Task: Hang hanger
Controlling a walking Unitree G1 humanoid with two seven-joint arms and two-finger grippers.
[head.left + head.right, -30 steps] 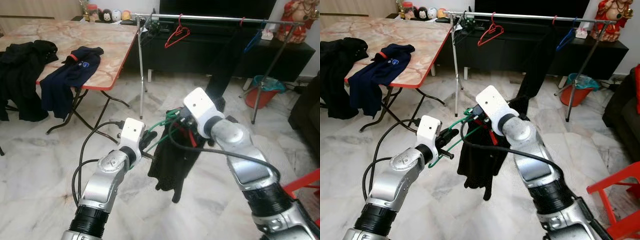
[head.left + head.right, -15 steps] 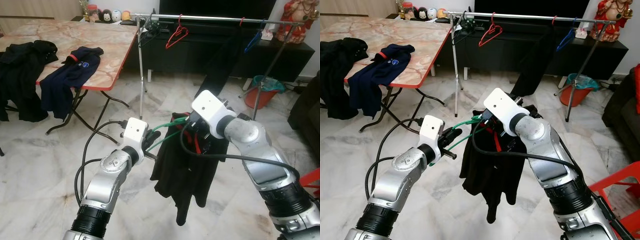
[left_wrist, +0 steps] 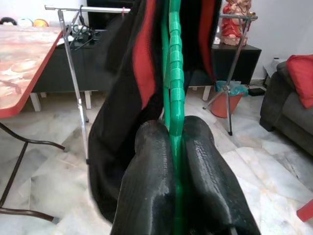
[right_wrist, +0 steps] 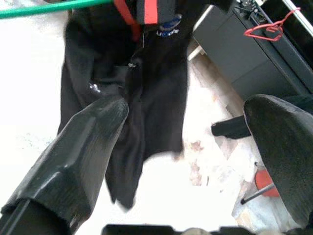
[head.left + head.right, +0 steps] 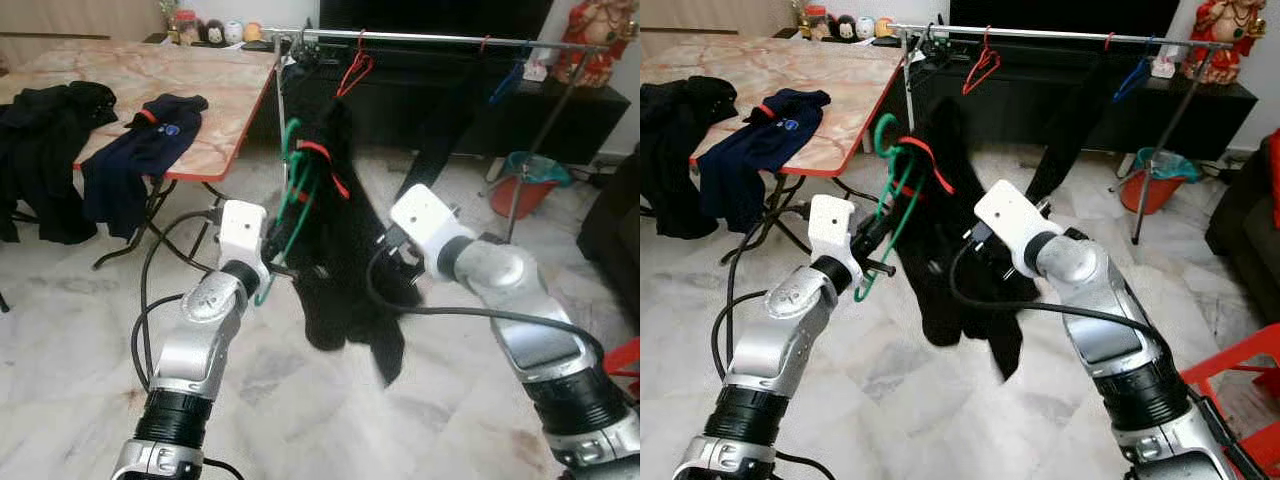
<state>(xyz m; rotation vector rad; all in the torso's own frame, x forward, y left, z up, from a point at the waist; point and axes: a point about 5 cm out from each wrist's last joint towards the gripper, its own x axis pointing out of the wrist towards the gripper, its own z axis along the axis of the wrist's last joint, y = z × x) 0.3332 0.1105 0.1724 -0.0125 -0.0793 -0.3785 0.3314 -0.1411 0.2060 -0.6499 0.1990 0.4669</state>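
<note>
The two eye views look forward and down from the head, sharing the clothes rail [image 5: 440, 38] along the upper frame and the table [image 5: 760, 70] at upper left; the left wrist view looks along its fingers [image 3: 146, 181], close on the green hanger [image 3: 174, 73]; the right wrist view faces the black garment [image 4: 146, 78] from near.

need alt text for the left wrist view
The left end effector is shut on a green plastic hanger carrying a black garment with red trim. Behind stand a metal clothes rail and a marble floor.
</note>
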